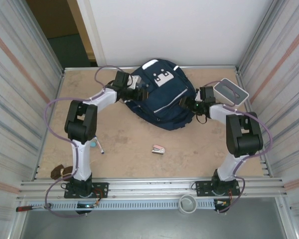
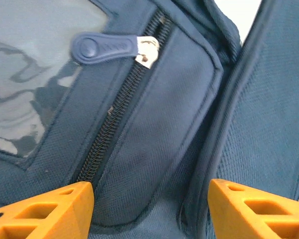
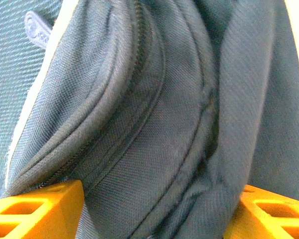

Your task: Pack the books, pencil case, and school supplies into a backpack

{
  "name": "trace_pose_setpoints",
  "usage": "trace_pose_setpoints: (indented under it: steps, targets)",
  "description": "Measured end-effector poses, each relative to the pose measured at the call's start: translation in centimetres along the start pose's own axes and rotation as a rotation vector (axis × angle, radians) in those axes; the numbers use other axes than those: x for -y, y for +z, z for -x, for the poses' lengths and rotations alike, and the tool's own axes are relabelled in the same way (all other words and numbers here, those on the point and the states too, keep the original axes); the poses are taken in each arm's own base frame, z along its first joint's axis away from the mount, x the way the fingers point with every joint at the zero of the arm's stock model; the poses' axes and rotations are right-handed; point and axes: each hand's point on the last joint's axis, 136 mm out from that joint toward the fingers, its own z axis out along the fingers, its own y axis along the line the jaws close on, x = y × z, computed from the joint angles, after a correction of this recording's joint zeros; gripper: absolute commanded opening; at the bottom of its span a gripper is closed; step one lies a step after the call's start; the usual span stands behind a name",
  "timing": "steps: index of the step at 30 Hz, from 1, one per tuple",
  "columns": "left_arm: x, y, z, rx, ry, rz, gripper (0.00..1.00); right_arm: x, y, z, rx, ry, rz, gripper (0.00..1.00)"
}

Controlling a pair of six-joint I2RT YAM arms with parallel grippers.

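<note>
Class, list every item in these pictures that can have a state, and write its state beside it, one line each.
backpack: lying bunched on the table
pocket zip: teeth meshed along the visible stretch
stapler: on the table, unpacked
pen: on the table, unpacked
left claw: open, over the zipped pocket
right claw: jaws apart around a fold of backpack fabric; grip unclear
</note>
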Motion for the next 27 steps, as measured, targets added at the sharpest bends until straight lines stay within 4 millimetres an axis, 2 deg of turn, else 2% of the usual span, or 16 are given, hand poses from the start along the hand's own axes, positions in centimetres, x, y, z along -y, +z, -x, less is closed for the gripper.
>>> trace_pose_setpoints:
  steps: [4, 7, 10, 12, 15, 18, 21, 24, 27]
  targets:
    - [-0.1, -1.2, -2.1, -0.004, -0.003, 0.016, 0.60, -1.0, 2.2, 2.2, 0.000, 0.000, 0.034, 0.68]
    - [0.8, -1.6, -3.7, -0.012, 0.007, 0.027, 0.60, -2.0, 3.8, 4.3, 0.012, 0.006, 0.066, 0.68]
    - [3.1, -1.3, -5.4, -0.034, 0.045, 0.025, 0.60, -2.8, 5.1, 6.5, 0.032, 0.005, 0.086, 0.68]
    - [5.7, -0.8, -6.6, -0.059, 0.086, 0.005, 0.60, -3.4, 5.8, 8.2, 0.044, -0.002, 0.092, 0.68]
    - [9.8, -0.7, -8.2, -0.092, 0.167, -0.045, 0.61, -3.9, 5.7, 9.6, 0.049, -0.026, 0.079, 0.69]
    - [13.2, -1.6, -9.0, -0.097, 0.287, -0.092, 0.63, -3.7, 5.0, 9.4, 0.032, -0.057, 0.045, 0.70]
    - [15.1, -3.7, -7.9, -0.039, 0.427, -0.097, 0.64, -3.2, 3.5, 8.2, 0.011, -0.093, 0.000, 0.72]
    - [14.6, -6.0, -6.3, 0.036, 0.554, -0.031, 0.65, -2.7, 1.0, 6.1, -0.009, -0.125, -0.036, 0.74]
    - [13.4, -7.0, -6.1, 0.058, 0.651, 0.035, 0.65, -2.7, -1.7, 4.0, -0.018, -0.150, -0.050, 0.76]
